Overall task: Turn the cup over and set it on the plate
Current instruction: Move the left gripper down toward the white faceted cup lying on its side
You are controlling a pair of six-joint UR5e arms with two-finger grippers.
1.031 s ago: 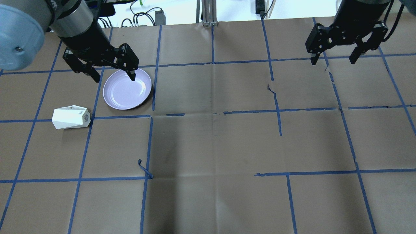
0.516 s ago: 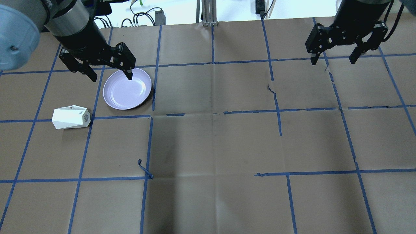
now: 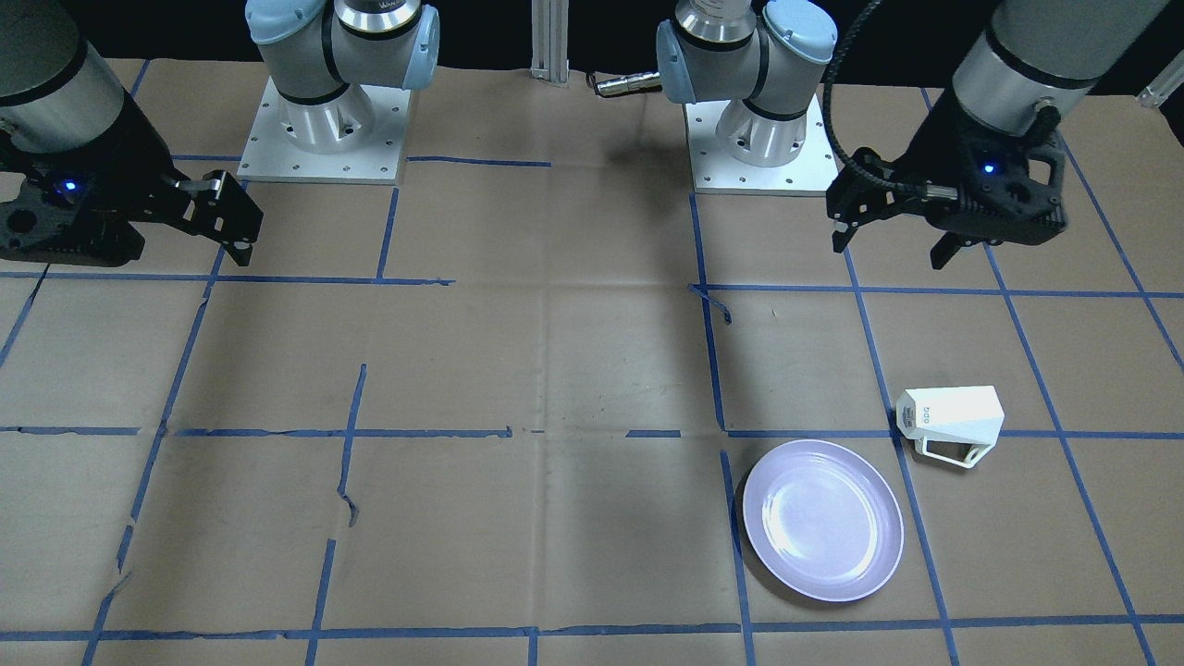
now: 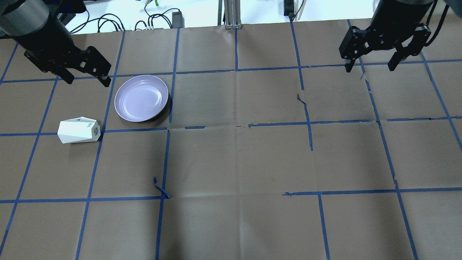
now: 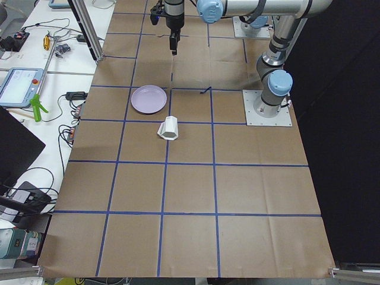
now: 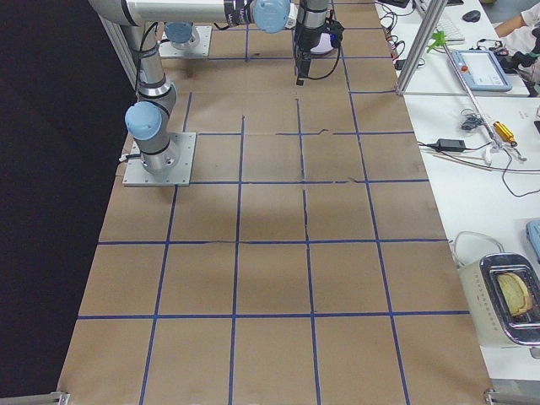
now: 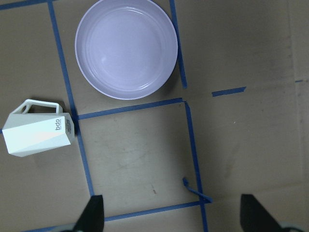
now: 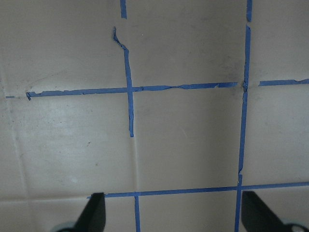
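The white faceted cup (image 4: pixel 78 130) lies on its side on the brown paper, its handle on the side toward the plate, left of and nearer the robot than the plate; it also shows in the front view (image 3: pixel 953 421) and the left wrist view (image 7: pixel 38 135). The lavender plate (image 4: pixel 141 98) is empty (image 3: pixel 821 520) (image 7: pixel 126 48). My left gripper (image 4: pixel 88 81) is open and empty, raised left of the plate and beyond the cup. My right gripper (image 4: pixel 369 68) is open and empty, high over the far right of the table (image 8: pixel 175 215).
Blue tape lines grid the paper, with a loose curl of tape (image 4: pixel 160 187) nearer the robot than the plate. Cables (image 4: pixel 158 18) and a metal post (image 4: pixel 231 14) stand past the far edge. The arm bases (image 3: pixel 319 120) (image 3: pixel 754 129) are at the robot's side.
My left gripper has moved left, from over the plate's far rim to a spot beside the plate. The cup, the plate and the right arm have not moved.
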